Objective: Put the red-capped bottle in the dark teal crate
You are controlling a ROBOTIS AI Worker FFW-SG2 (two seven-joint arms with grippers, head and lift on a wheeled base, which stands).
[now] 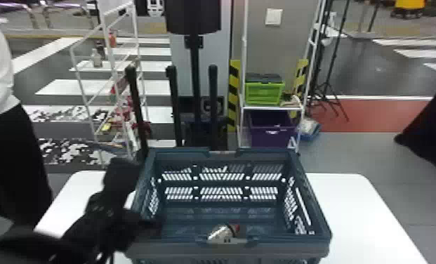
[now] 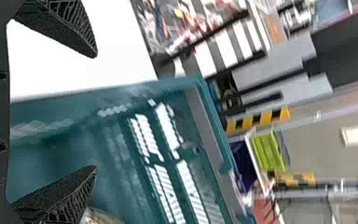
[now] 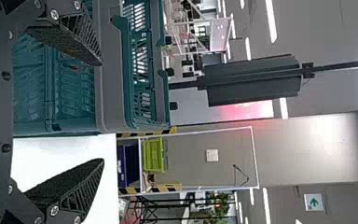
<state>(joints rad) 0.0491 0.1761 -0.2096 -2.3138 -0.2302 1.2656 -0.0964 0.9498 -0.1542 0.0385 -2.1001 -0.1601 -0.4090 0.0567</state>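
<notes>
In the head view, the dark teal crate (image 1: pixel 310 207) stands on the white table, with the red-capped bottle (image 1: pixel 220 232) lying inside by its near wall. My left gripper (image 1: pixel 150 224) is at the crate's left side. The left wrist view has the left gripper (image 2: pixel 95 112) open with a gap between its fingers, over the crate (image 2: pixel 74 149); part of the bottle (image 2: pixel 100 217) shows beside one finger. In the right wrist view my right gripper (image 3: pixel 103 112) stands open and empty, outside the near side of the crate (image 3: pixel 109 70).
The white table (image 1: pixel 354 207) extends on both sides of the crate. Behind it stand a dark post (image 1: pixel 195 77), a left wire rack (image 1: pixel 117 70) and a right rack holding a green crate (image 1: pixel 264 94) and a purple bin (image 1: pixel 271 130).
</notes>
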